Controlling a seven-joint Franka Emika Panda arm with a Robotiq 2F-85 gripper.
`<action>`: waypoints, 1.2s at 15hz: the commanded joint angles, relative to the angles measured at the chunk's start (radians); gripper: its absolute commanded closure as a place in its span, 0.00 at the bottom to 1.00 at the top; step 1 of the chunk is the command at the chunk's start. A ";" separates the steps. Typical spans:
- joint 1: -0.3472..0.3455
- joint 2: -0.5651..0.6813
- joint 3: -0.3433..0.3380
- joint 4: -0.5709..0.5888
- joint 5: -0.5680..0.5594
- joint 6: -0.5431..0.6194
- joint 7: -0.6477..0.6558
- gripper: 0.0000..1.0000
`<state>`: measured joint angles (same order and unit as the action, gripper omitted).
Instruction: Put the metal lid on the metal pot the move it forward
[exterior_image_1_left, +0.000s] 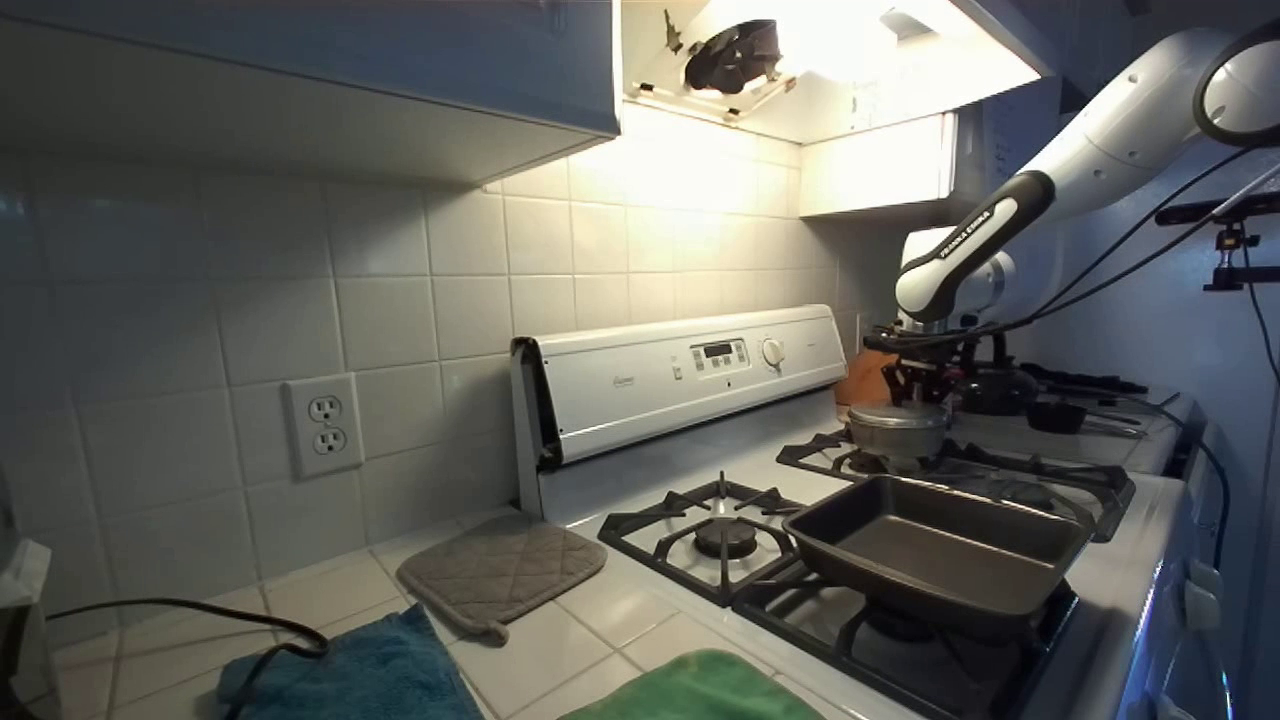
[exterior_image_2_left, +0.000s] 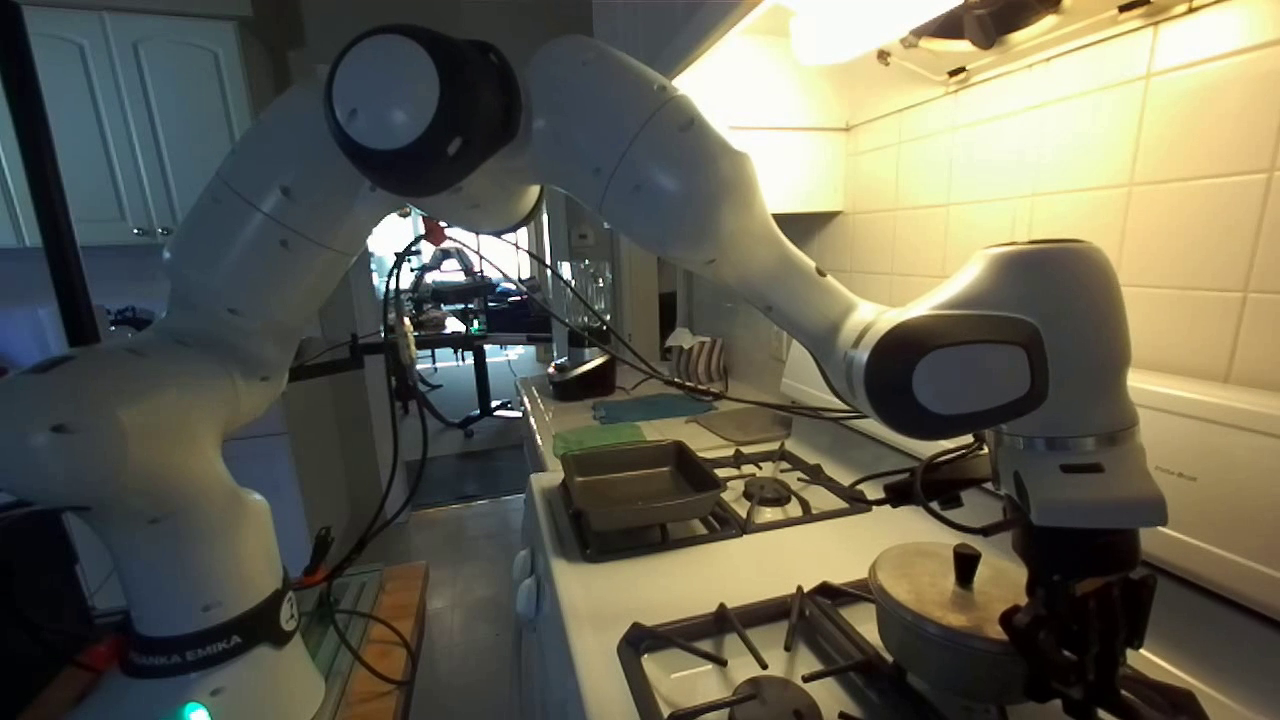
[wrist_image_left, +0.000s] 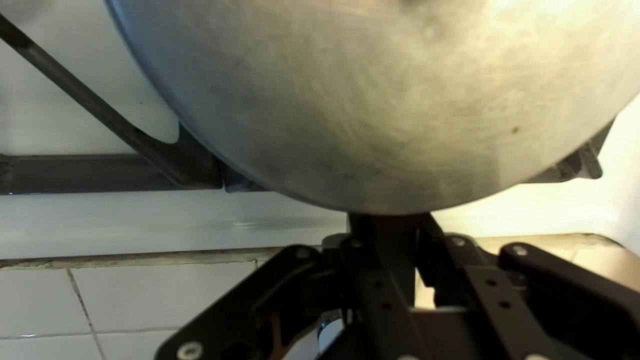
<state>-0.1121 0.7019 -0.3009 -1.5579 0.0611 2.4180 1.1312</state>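
The metal lid, slightly domed with a black knob, lies on top of the metal pot. The lid and the pot stand level on the rear burner grate in both exterior views. In the wrist view the lid fills the top and hides the pot. My gripper is at the pot's side towards the wall, pointing down, with its fingers close together around a dark strip that looks like the pot's handle. The fingertips are partly hidden under the lid's rim. The gripper also shows in an exterior view.
A dark rectangular pan sits on the front burner grate further along the stove. The stove's back panel stands close behind the gripper. A black kettle and a small dark pan are on the counter beyond the pot.
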 joint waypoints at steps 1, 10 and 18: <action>0.009 0.040 -0.016 0.068 -0.019 -0.034 0.052 0.94; 0.013 0.062 -0.011 0.102 -0.014 -0.050 0.082 0.94; 0.035 0.069 -0.008 0.116 -0.022 -0.053 0.110 0.94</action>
<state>-0.0887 0.7459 -0.3039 -1.4840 0.0610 2.3877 1.1940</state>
